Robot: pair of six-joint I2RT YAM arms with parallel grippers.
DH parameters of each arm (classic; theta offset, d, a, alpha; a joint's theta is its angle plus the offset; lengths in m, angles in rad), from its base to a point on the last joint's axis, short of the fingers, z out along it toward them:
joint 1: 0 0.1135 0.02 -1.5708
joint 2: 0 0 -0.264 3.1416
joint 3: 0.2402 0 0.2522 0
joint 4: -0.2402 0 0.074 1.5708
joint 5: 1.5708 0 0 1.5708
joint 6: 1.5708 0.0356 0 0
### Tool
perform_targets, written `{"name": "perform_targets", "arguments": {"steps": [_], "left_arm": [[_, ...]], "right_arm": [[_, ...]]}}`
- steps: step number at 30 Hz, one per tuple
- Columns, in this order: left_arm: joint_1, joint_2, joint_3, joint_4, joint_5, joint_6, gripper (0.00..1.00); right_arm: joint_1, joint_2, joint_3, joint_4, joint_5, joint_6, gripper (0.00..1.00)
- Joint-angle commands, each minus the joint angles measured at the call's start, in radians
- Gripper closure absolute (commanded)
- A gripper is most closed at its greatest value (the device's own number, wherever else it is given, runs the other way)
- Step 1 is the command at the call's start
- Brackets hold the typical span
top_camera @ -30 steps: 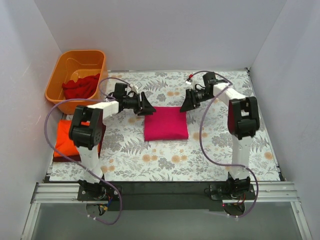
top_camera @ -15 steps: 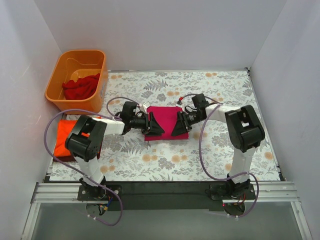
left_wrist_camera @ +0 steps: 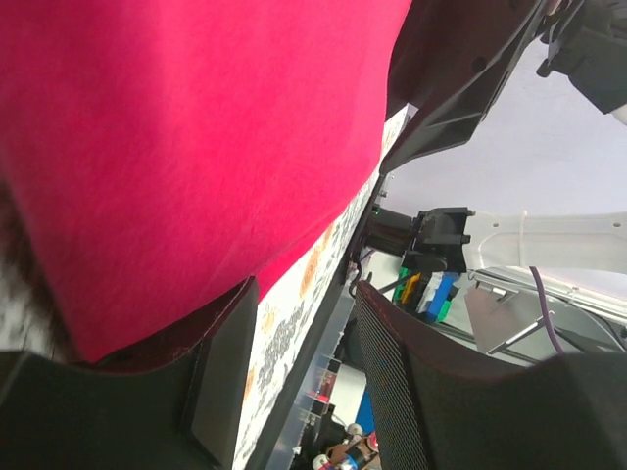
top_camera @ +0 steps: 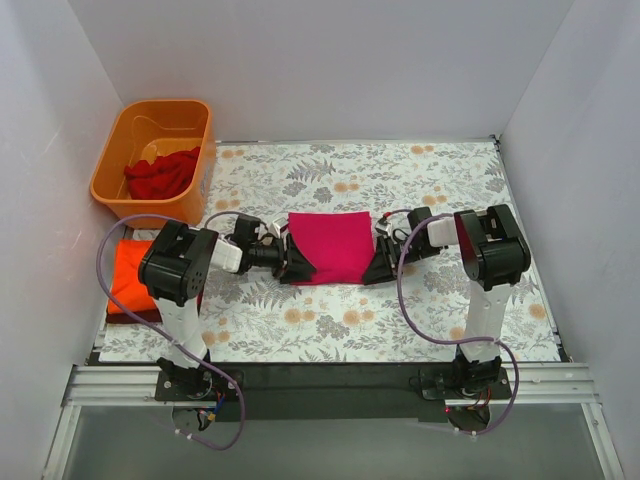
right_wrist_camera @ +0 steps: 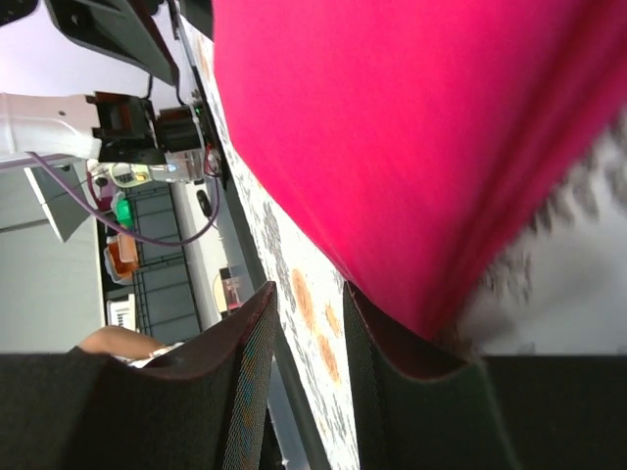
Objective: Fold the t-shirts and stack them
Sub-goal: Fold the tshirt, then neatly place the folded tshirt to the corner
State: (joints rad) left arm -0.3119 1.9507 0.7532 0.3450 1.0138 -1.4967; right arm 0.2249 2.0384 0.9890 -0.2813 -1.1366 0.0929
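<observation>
Rigid orange plastic tub, far-L: holds one crumpled deep red cloth tee. Folded magenta-pink cloth tee lies flat mid floral-print table. L gripper is at its near-L corner and R gripper at its near-R corner. Both jaws are apart w/ nothing pinched btwn. Folded bright orange tee sits atop dark maroon tee at L edge.

The top external camera looks down from above and behind the arm bases, taking in the whole table. Each wrist camera sits low and very close, the two facing each other across the magenta t-shirt. All three views share that shirt.
</observation>
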Motion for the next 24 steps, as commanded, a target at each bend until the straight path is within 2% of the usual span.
{"name": "perform_targets", "arguments": {"steps": [1,5,6,8,9,11,12,15,16,18,19,22,24], "left_arm": [[0.023,-0.062,-0.071,-0.104,-0.05,0.021,0.55],[0.04,-0.27,-0.075,-0.179,-0.044,0.09,0.53],[0.042,-0.371,-0.069,-0.248,-0.061,0.139,0.52],[0.068,-0.465,-0.042,-0.322,-0.096,0.185,0.5],[0.077,-0.539,-0.034,-0.415,-0.131,0.194,0.5],[0.123,-0.593,0.003,-0.503,-0.167,0.231,0.5],[0.137,-0.63,0.02,-0.6,-0.206,0.251,0.49],[0.189,-0.677,0.08,-0.771,-0.268,0.318,0.48],[0.203,-0.685,0.093,-0.816,-0.324,0.338,0.48],[0.218,-0.699,0.133,-0.914,-0.394,0.398,0.46],[0.22,-0.694,0.147,-0.951,-0.481,0.418,0.45],[0.238,-0.644,0.215,-1.084,-0.575,0.457,0.42],[0.261,-0.616,0.236,-1.124,-0.569,0.443,0.41]], "right_arm": [[-0.019,-0.039,-0.041,-0.063,0.156,-0.09,0.59],[-0.024,-0.157,0.052,-0.212,0.169,-0.219,0.59],[-0.021,-0.181,0.078,-0.222,0.175,-0.237,0.59],[-0.003,-0.246,0.149,-0.228,0.216,-0.245,0.59],[0.011,-0.266,0.172,-0.231,0.239,-0.254,0.59],[0.083,-0.326,0.223,-0.225,0.346,-0.298,0.59],[0.115,-0.345,0.23,-0.214,0.391,-0.311,0.59],[0.264,-0.414,0.218,-0.135,0.601,-0.349,0.57],[0.302,-0.423,0.215,-0.118,0.695,-0.357,0.57],[0.407,-0.431,0.227,-0.076,0.774,-0.374,0.57],[0.442,-0.428,0.234,-0.061,0.851,-0.378,0.57],[0.582,-0.394,0.272,-0.027,0.952,-0.41,0.57],[0.626,-0.367,0.301,-0.015,0.988,-0.435,0.55]]}}
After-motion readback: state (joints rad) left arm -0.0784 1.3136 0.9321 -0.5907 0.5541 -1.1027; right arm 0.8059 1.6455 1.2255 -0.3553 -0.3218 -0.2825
